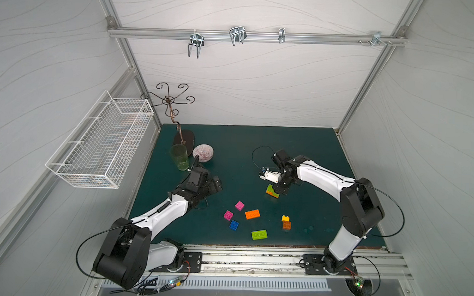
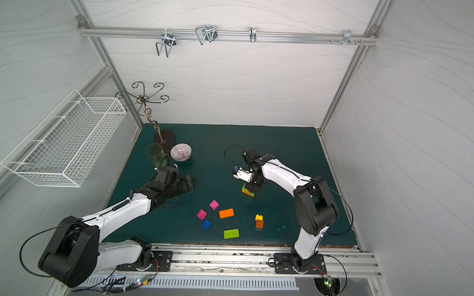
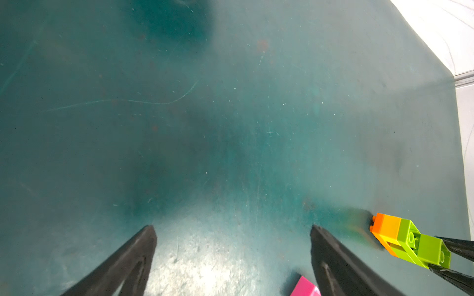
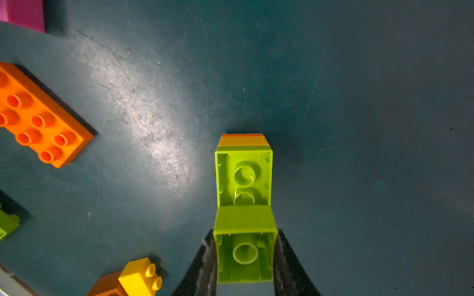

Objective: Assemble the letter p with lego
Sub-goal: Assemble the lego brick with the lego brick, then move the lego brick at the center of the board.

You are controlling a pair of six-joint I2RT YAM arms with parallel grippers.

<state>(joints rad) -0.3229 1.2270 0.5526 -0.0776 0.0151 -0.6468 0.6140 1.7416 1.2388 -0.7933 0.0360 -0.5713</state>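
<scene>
In both top views the right gripper (image 1: 279, 190) stands on a lime-and-orange lego stack (image 1: 272, 192) on the green mat (image 1: 311, 156), loose bricks (image 1: 252, 214) nearby. Left wrist: the left gripper (image 3: 232, 228) gapes wide, nothing between its fingers. Right wrist: the right jaws clamp the stack's lime brick (image 4: 245, 256).

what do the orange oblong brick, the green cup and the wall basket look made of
Orange oblong brick: moulded plastic, glossy, with crisp studs.
Green cup: see-through, likely glass or clear plastic; cannot tell which.
Wall basket: thin wire mesh, white-coated by its look.
</scene>
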